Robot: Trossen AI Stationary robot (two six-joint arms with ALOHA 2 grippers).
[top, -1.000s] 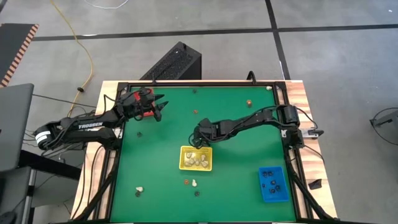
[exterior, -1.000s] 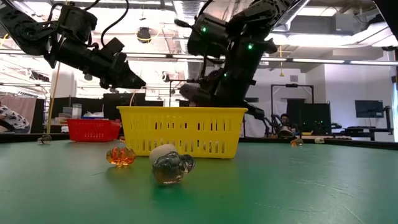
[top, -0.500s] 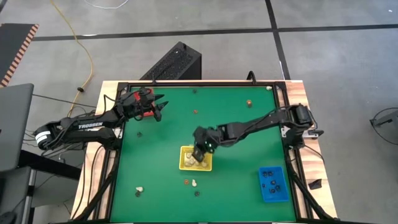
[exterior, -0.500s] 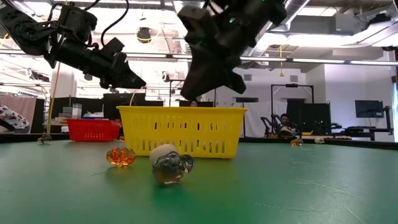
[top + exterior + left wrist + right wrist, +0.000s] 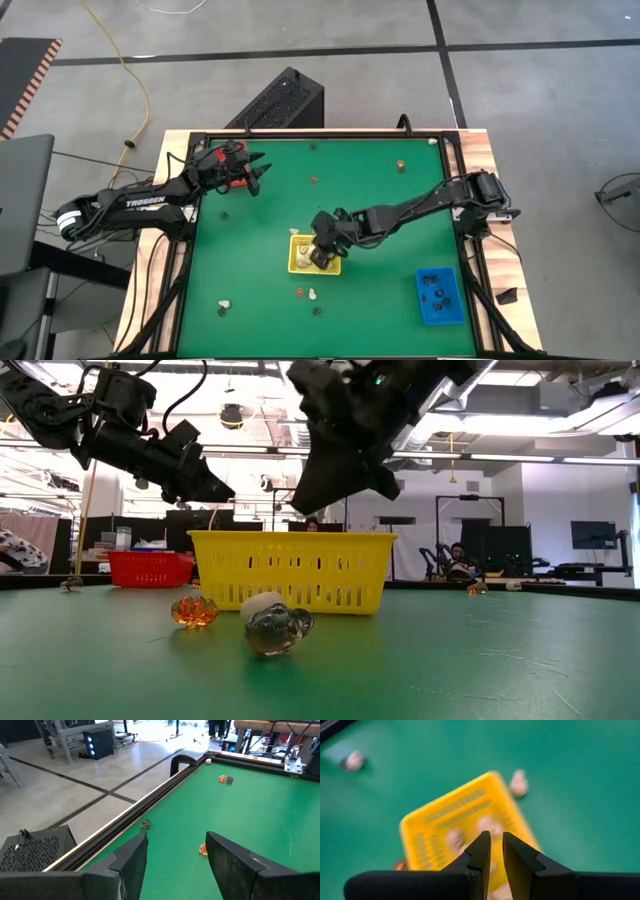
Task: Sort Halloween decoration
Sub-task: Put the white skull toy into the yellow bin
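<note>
Right pincer (image 5: 318,256) now over yellow tray (image 5: 298,265) (fingers nearly together, nothing visible between them); left pincer (image 5: 175,852) wide, idle.

1. You have open green counter (image 5: 380,200) across the middle, between the two arms.
2. The right pincer (image 5: 322,255) hangs over the yellow tray (image 5: 298,262), blocking entry from above.
3. Three trinkets (image 5: 312,294) sit just beside the tray's near wall.
4. The blue tray (image 5: 452,300) fills the near right corner.
</note>
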